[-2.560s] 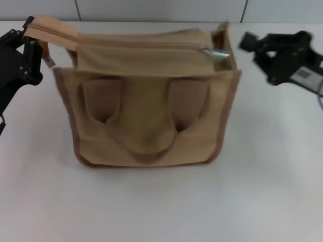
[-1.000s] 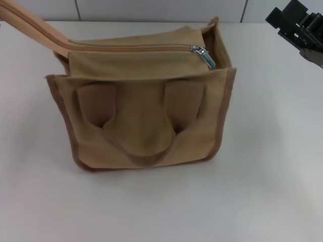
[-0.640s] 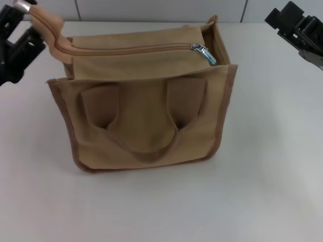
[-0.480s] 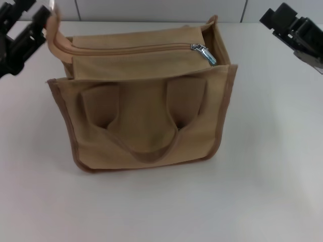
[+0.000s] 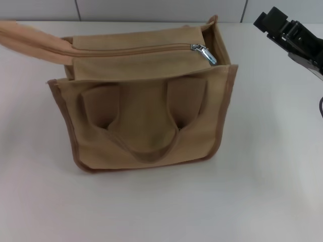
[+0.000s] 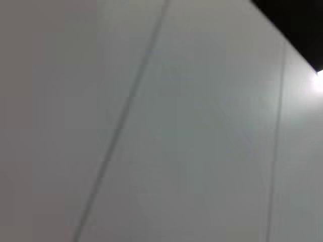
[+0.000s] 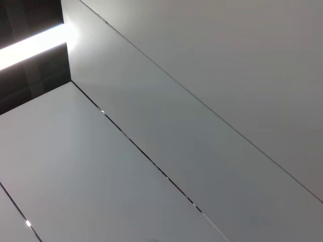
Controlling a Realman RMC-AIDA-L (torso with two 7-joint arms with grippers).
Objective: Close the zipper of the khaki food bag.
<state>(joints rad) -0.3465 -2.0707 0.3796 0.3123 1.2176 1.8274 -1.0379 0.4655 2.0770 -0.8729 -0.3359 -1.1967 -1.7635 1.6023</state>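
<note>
The khaki food bag (image 5: 146, 121) stands upright on the white table, one looped handle hanging down the near side. The zipper (image 5: 131, 49) runs along the top panel, and its silver slider and pull tab (image 5: 204, 52) sit at the right end. The zipper's loose fabric tail (image 5: 28, 39) sticks out past the bag's left end, blurred, toward the left edge of the head view. My left gripper is out of view. My right gripper (image 5: 285, 29) is at the far right, well apart from the bag. Both wrist views show mostly pale wall panels.
The white table (image 5: 272, 166) spreads around the bag, with a tiled wall (image 5: 151, 7) behind it. A black cable (image 5: 321, 107) shows at the right edge.
My left gripper, up at the far left beside the zipper tail half a second ago, has gone out of view. The tail now lies lower and points left. My right gripper shifted slightly.
</note>
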